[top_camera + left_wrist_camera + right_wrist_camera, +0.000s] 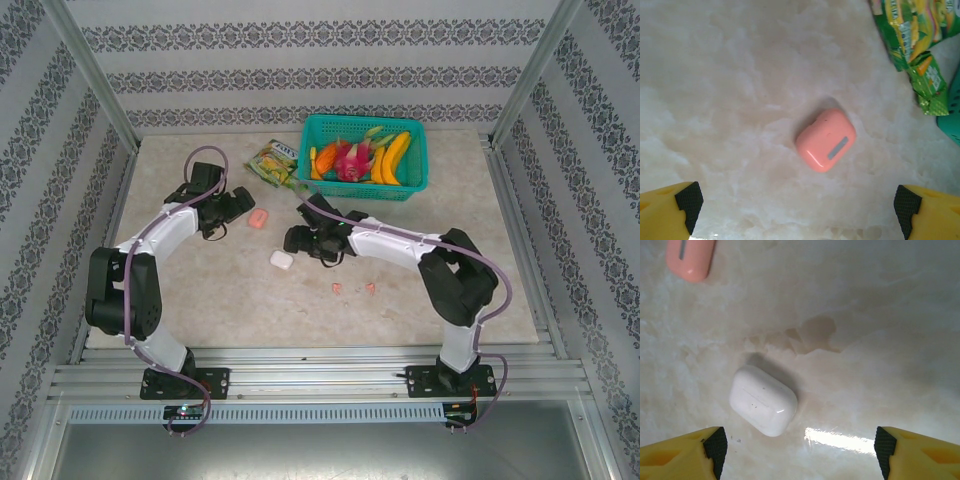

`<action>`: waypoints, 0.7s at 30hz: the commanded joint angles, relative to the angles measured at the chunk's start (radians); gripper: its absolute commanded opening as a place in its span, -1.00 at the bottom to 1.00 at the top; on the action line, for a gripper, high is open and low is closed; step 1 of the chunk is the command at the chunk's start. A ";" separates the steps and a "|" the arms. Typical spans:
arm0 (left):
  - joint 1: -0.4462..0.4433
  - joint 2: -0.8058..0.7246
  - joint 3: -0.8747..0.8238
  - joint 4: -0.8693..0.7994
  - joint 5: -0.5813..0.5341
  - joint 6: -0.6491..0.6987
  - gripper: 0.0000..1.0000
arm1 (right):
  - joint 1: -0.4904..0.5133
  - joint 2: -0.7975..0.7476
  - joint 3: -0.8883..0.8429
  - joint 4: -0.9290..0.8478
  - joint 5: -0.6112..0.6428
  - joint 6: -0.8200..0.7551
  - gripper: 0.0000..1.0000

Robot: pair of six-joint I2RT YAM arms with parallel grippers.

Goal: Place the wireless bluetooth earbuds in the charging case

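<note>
Spreading under everything was a pale marbled surface (pixel 200 300), walled on three sides by patterned panels. At its far edge stood a teal basket (pixel 412 185) holding fruit, with a green packet (pixel 272 165) lying just to its left. Both arms reached inward from their bases at the near edge.

The left pincer (pixel 797 202) hung above the surface with its yellow, black-padded fingers (pixel 689 200) spread wide and nothing between them. From above it (pixel 238 205) sat just left of the pink case (pixel 259 218). In the left wrist view that pink case (pixel 825 140) lay closed and flat ahead of the fingers, a grey strip on its top, touching neither finger.

The right pincer (pixel 800 446) was likewise spread wide and empty. The white case (pixel 763 400) lay closed on the surface ahead of it, nearer its left finger and clear of both. From above, this case (pixel 281 260) sat just beside the right pincer (pixel 297 240).

Two pink earbuds (pixel 337 288) lay loose on the bare surface near the right forearm, side by side, outside either case.
</note>
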 commanded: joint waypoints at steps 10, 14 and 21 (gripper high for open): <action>0.079 -0.064 -0.045 -0.043 0.022 -0.058 1.00 | 0.128 0.255 0.404 -0.376 0.200 0.245 0.65; 0.095 -0.076 -0.064 -0.032 0.035 -0.071 1.00 | 0.145 0.344 0.545 -0.513 0.249 0.262 0.68; 0.105 -0.088 -0.097 -0.005 0.056 -0.087 1.00 | 0.161 0.455 0.684 -0.611 0.282 0.280 0.67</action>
